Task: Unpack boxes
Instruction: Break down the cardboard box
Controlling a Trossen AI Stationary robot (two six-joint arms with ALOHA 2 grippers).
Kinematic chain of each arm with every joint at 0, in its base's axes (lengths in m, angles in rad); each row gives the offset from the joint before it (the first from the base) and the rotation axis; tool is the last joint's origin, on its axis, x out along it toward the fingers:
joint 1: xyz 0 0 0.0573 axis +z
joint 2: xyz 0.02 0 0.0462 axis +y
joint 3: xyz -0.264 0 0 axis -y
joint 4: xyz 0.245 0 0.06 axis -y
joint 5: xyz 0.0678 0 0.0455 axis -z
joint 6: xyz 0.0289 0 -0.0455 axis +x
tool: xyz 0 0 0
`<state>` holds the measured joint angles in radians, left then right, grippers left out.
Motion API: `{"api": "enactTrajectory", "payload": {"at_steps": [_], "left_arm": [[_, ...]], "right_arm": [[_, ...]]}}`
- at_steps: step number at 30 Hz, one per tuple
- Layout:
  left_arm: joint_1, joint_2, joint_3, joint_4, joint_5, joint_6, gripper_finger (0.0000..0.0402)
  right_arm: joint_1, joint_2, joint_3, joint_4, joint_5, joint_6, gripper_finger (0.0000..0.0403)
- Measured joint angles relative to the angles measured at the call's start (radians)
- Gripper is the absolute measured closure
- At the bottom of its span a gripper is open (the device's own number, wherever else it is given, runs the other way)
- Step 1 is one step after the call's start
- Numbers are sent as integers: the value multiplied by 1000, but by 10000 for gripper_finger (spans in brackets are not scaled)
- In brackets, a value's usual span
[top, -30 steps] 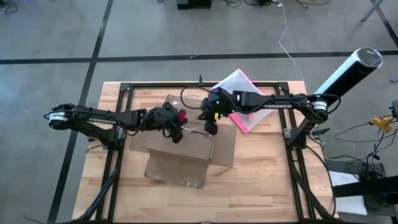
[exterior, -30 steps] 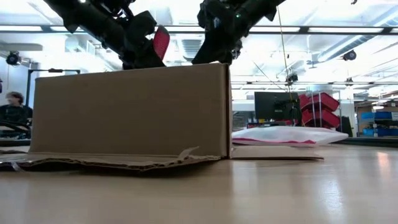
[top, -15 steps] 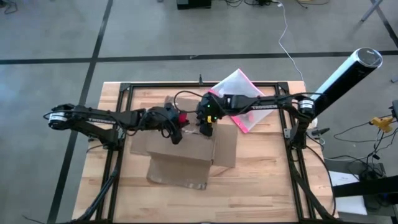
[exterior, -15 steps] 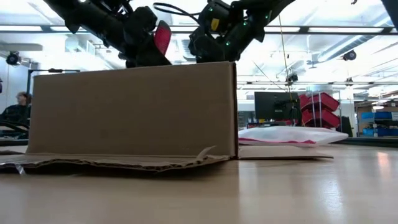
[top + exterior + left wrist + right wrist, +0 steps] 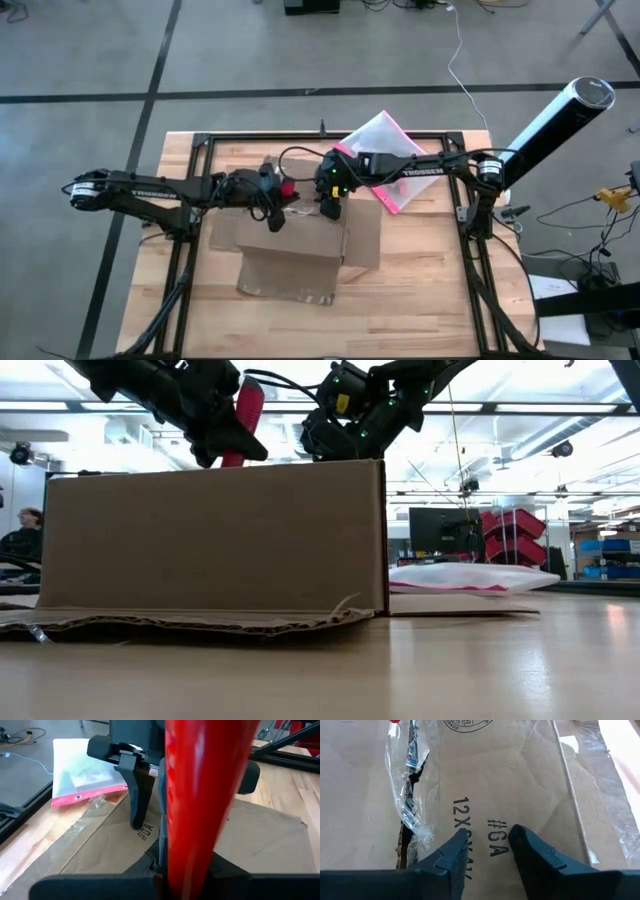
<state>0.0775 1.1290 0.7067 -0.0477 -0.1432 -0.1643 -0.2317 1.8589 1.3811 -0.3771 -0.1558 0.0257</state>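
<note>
Left gripper (image 5: 278, 196) clenches a red object (image 5: 200, 795) above the cardboard box (image 5: 290, 245). Right gripper (image 5: 487, 845), fingers slightly parted and empty, rests on the box. A pink-edged pouch (image 5: 385, 150) lies behind.

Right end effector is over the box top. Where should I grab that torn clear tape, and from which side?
Probably the crumpled loose stretch of clear tape that stands up off the seam of the box. Bring the right end effector down from above so that it straddles the strip across the seam; elsewhere the tape seems to lie flat, with no edge to pinch.
</note>
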Motion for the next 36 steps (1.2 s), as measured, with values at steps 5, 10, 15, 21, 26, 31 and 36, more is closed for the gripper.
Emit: {"api": "enactTrajectory", "payload": {"at_steps": [5, 10, 15, 21, 26, 31, 36], "left_arm": [[6, 20, -4, 6, 0, 7, 379], [6, 36, -13, 32, 22, 23, 379], [10, 50, -14, 34, 23, 44, 379], [13, 76, -14, 51, 27, 56, 379], [13, 101, -15, 58, 50, 58, 379], [13, 103, -39, 55, 75, 55, 379], [13, 66, -47, 20, 78, 53, 379]], "right_arm": [[0, 1, 0, -1, 0, 0, 264], [0, 1, -1, -3, -1, 0, 256], [0, 1, -1, -3, -2, 0, 256], [0, 2, -2, -4, -3, 0, 266], [0, 2, -2, -6, -4, 12, 270], [0, 2, -2, -6, -5, 13, 265], [0, 2, -2, -7, -7, 8, 261]]}}
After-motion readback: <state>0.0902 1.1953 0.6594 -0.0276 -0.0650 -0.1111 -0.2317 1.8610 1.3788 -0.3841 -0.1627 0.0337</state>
